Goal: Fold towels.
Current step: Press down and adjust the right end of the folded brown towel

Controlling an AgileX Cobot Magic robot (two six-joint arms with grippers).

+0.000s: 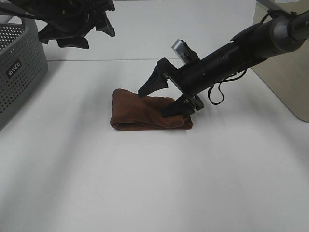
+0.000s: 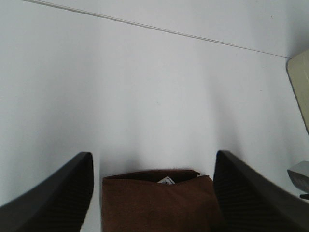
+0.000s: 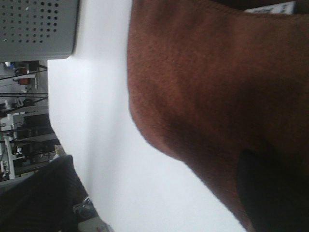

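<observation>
The dark brown towel (image 1: 145,115) lies folded into a thick rectangle at the middle of the white table. My right gripper (image 1: 152,104) is open over its right part. The lower finger (image 1: 175,108) presses on the towel's top and the upper finger is raised off it. The right wrist view shows the towel (image 3: 207,82) close up with one finger (image 3: 270,193) on it. My left gripper (image 1: 89,36) hangs open and empty, high at the back left. Its view shows the towel's edge (image 2: 140,203) with a small white tag (image 2: 166,181) between the fingers.
A grey perforated basket (image 1: 19,72) stands at the left edge of the table; it also shows in the right wrist view (image 3: 38,26). A beige surface (image 1: 289,82) lies beyond the table's right edge. A seam line (image 1: 96,60) crosses the table behind the towel.
</observation>
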